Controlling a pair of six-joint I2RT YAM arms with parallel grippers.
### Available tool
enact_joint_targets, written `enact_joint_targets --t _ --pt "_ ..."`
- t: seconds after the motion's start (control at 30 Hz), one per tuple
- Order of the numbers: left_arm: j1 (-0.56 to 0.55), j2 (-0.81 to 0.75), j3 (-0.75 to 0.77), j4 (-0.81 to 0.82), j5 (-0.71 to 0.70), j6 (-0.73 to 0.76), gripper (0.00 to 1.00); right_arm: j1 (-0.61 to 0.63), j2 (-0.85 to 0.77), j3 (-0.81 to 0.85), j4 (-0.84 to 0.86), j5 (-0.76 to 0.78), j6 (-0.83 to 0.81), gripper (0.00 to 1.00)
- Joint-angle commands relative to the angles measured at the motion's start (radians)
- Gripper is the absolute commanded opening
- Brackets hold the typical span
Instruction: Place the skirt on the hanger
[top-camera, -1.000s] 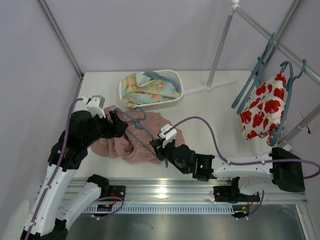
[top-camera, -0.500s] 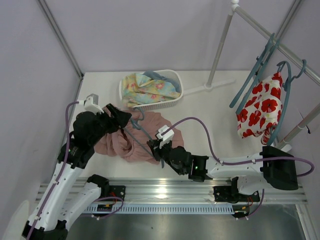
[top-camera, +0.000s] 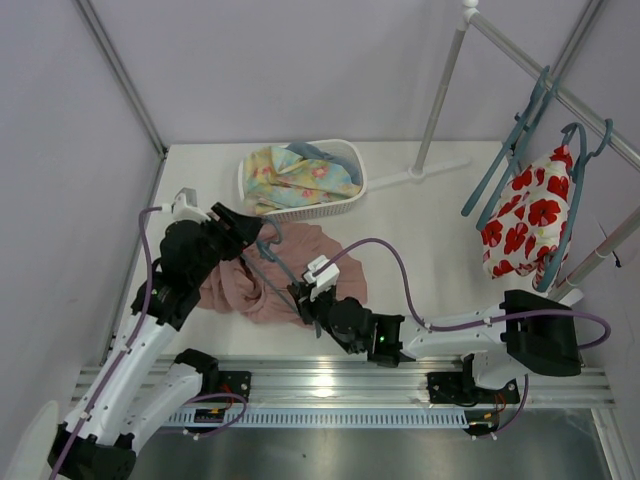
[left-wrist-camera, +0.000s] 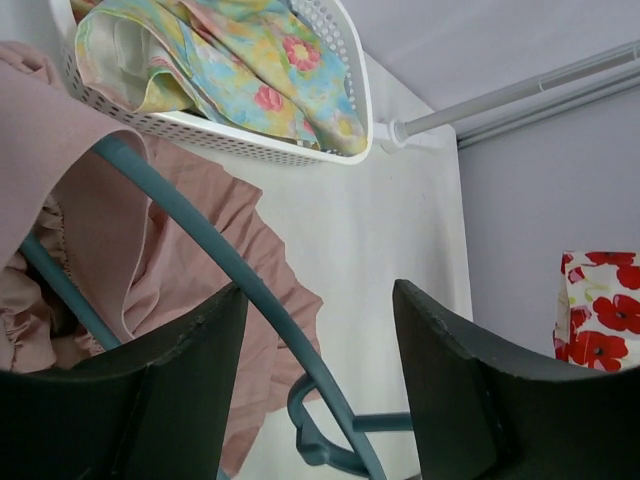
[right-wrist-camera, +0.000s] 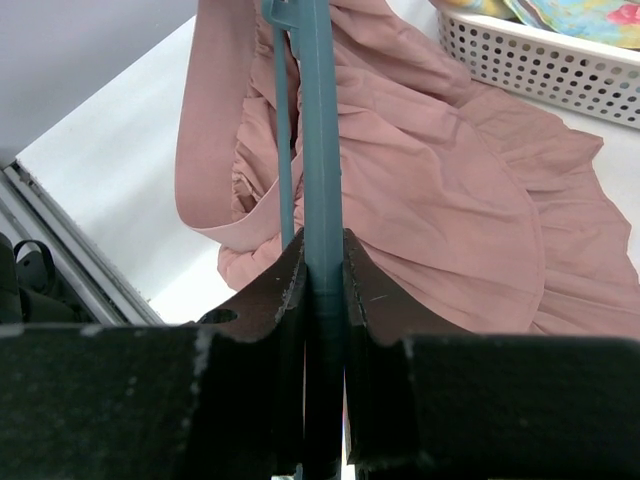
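Note:
The dusty-pink skirt (top-camera: 245, 290) lies crumpled on the table in front of the basket. The teal hanger (top-camera: 282, 268) lies across it, and a band of skirt (left-wrist-camera: 40, 140) is draped over the hanger's arm (left-wrist-camera: 220, 250). My right gripper (top-camera: 303, 293) is shut on the hanger's straight bar (right-wrist-camera: 318, 120), with the skirt (right-wrist-camera: 450, 180) spread behind it; in the right wrist view that gripper (right-wrist-camera: 323, 235) clamps the bar between both jaws. My left gripper (top-camera: 252, 232) is open at the hook end. In the left wrist view the left gripper (left-wrist-camera: 318, 290) has the hanger's arm passing between its jaws, ungripped.
A white basket (top-camera: 350, 195) with a yellow-and-blue floral cloth (top-camera: 295, 175) stands behind the skirt. At the right, a clothes rack (top-camera: 440, 90) carries spare teal hangers (top-camera: 510, 150) and a white cloth with red flowers (top-camera: 525, 215).
My left gripper has moved up and to the right, to the hanger's hook end. My right gripper has shifted a little left with the hanger. The rack's hangers sway slightly.

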Motion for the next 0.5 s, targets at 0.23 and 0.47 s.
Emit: enact_joint_targets --t 0.23,0.47 --pt "-0.003 0.021 -0.051 0.122 0.011 -0.05 0.52 0.016 0.07 0.129 0.105 0.1 -0.025 0.0" --pt "-0.003 0.041 -0.039 0.111 0.0 -0.023 0.17 0.017 0.134 0.198 0.062 0.09 -0.033 0.0"
